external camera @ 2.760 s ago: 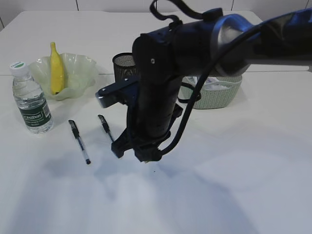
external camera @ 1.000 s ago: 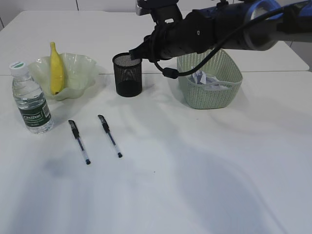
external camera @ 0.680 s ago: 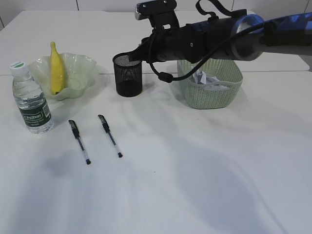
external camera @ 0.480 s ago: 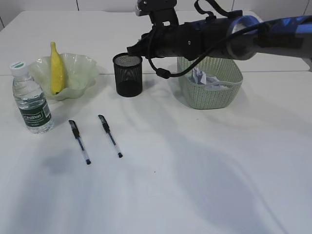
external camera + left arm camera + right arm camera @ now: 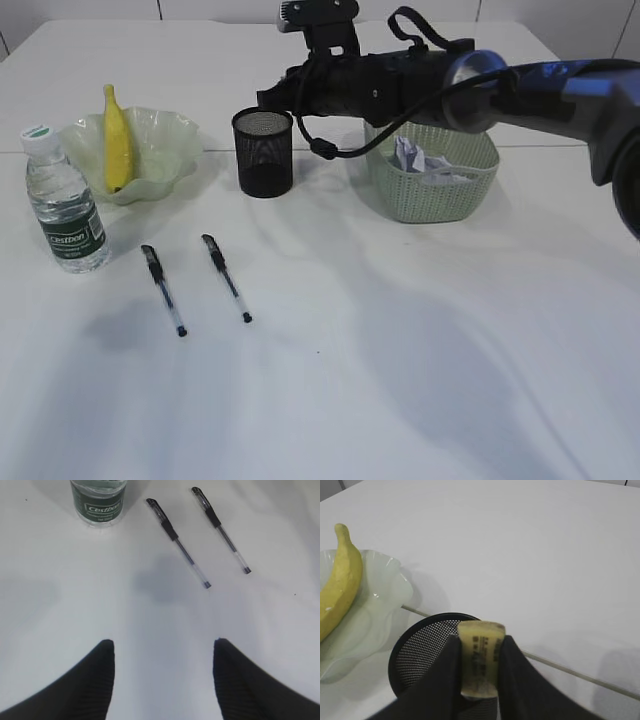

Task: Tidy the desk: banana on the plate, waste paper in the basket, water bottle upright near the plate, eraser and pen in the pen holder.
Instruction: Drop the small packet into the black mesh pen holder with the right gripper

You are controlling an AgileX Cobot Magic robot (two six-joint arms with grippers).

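While the right gripper (image 5: 478, 672) clamps the eraser (image 5: 481, 657) over the pen holder (image 5: 263, 151), plain white desk (image 5: 420, 350), two pens (image 5: 224, 277), left gripper (image 5: 162, 665) jaws apart, white wall behind

white table (image 5: 420, 380), soft shadows

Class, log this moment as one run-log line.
right gripper: shut on eraser, above pen holder | left gripper: open, empty | pens: on table
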